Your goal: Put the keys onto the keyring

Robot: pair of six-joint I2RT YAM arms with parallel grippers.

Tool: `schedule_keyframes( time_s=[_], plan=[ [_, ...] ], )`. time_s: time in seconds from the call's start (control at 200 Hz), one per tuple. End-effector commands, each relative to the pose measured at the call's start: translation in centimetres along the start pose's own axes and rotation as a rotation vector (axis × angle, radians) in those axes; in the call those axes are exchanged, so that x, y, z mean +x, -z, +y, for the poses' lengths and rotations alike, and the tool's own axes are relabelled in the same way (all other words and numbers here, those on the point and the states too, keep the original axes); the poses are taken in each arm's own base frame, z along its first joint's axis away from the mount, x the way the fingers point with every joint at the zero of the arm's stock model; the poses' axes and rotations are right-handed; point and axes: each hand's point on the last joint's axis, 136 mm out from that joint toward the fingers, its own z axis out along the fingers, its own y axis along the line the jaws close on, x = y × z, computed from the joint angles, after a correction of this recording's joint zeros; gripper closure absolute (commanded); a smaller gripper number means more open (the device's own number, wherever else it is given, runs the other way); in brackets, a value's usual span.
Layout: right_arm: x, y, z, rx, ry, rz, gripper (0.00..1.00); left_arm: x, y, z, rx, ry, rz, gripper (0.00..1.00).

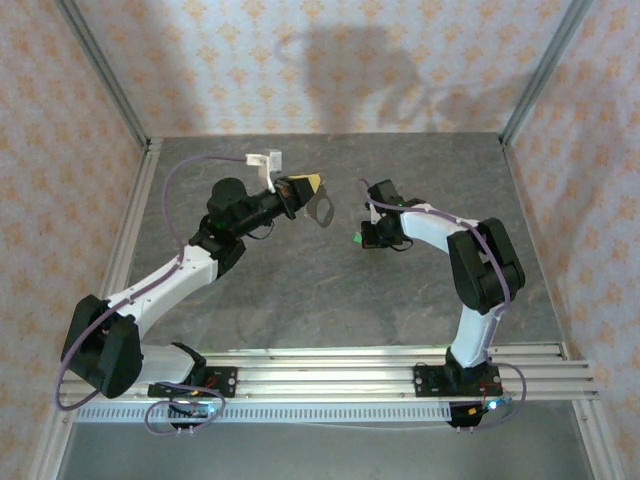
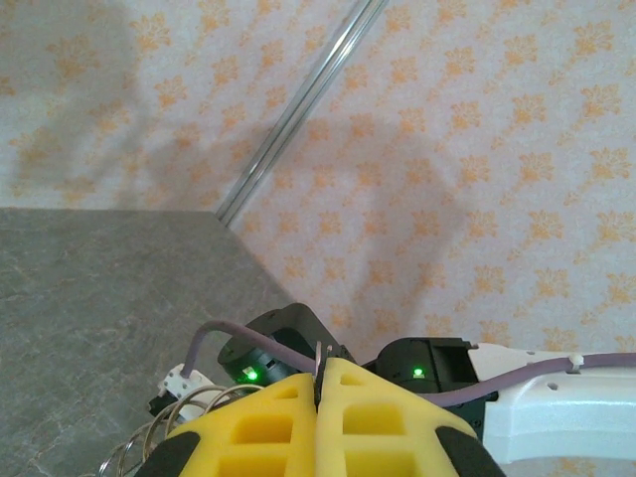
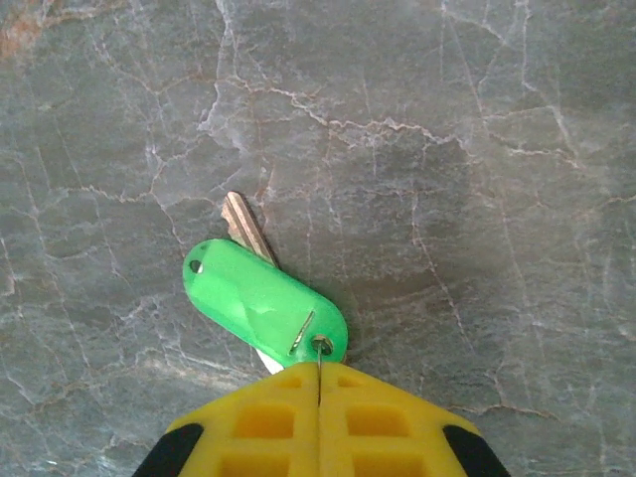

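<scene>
Reading the task as barely begun — left tool [image 2: 320,376] clamped on the keyring [image 1: 322,208], raised above the desk [image 1: 300,290], right tool [image 3: 320,386] pinched shut on the green-tagged key [image 3: 243,227] low near the desk surface — the two apart, nothing threaded yet.

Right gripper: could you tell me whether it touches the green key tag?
Touching. The right wrist view shows the shut right gripper pinching the wire loop of the green key tag, whose end meets it.
</scene>
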Motion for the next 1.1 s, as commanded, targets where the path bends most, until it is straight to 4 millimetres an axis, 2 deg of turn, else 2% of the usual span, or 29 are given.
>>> schedule_keyframes(
  time_s=[0.0, 0.14, 0.31, 0.575, 0.706, 0.851, 0.881, 0.916, 1.096],
  plan=[
    [-1.2, 0.7, 0.0, 0.017, -0.001, -0.044, 1.00, -2.4, 0.0, -2.1, 0.072, -0.043, -0.050, 1.00],
    [-2.4, 3.6, 1.0, -0.047, -0.044, -0.120, 1.00, -2.2, 0.2, -2.4, 0.064, -0.068, -0.026, 1.00],
    [-4.1, 8.7, 2.5, -0.184, -0.113, -0.239, 1.00, -2.1, 0.5, -2.5, 0.029, -0.151, 0.015, 1.00],
    [-5.5, 16.5, 5.2, -0.419, -0.161, -0.402, 1.00, -1.2, 0.1, -2.9, -0.027, -0.243, 0.089, 1.00],
    [-5.7, 20.3, 6.4, -0.530, -0.160, -0.487, 1.00, -0.5, -0.2, -4.1, -0.024, -0.337, 0.084, 1.00],
    [-5.6, 24.4, 7.7, -0.668, -0.124, -0.585, 1.00, -0.6, -0.5, -5.0, 0.017, -0.339, 0.070, 1.00],
    [-5.6, 24.7, 8.0, -0.696, -0.113, -0.595, 1.00, -0.7, -0.6, -5.4, 0.032, -0.337, 0.065, 1.00],
    [-5.3, 26.4, 8.4, -0.729, -0.089, -0.636, 1.00, -0.8, -0.6, -5.6, 0.047, -0.334, 0.062, 1.00],
    [-4.2, 30.1, 9.4, -0.829, 0.011, -0.742, 1.00, -1.2, -0.9, -7.4, 0.124, -0.329, 0.057, 1.00]
  ],
)
